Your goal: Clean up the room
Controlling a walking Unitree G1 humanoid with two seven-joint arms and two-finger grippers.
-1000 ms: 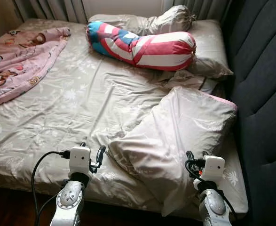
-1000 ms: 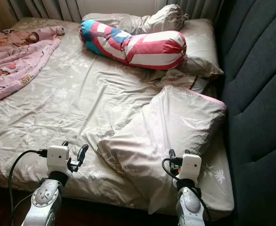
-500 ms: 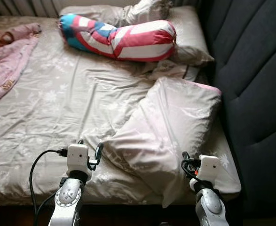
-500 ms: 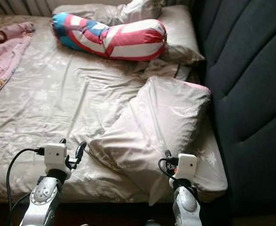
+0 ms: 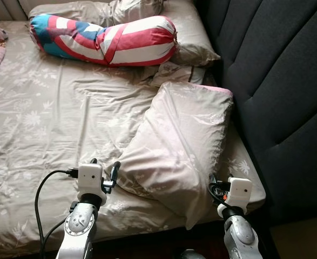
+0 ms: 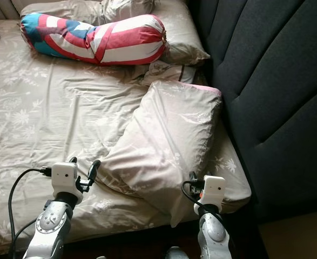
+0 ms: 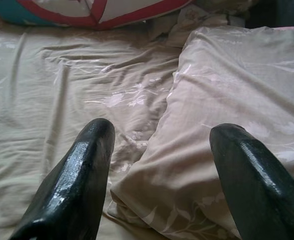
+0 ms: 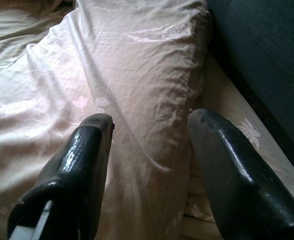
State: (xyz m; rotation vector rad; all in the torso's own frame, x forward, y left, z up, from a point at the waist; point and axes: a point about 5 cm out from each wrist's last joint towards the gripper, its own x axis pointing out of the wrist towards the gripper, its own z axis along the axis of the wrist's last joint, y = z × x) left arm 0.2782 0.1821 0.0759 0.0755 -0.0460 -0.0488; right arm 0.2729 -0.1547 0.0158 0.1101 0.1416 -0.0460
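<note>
The bed (image 5: pixel 55 124), under a wrinkled beige floral sheet, spans the scene, with a dark padded headboard (image 5: pixel 277 81) along its right side. A large beige pillow (image 5: pixel 180 140) lies askew at the near right corner, its far end by the headboard and its near corner hanging past the mattress edge. A red, white and blue bolster (image 5: pixel 104 44) lies far off, well apart. By my reading, the step in hand is the approach to straighten this pillow; next both arms must reach forward and close on its near edge. The left gripper (image 7: pixel 159 145) has its jaws wide apart around the pillow's near left corner, holding nothing. The right gripper (image 8: pixel 149 130) likewise gapes over the pillow's right seam, empty
</note>
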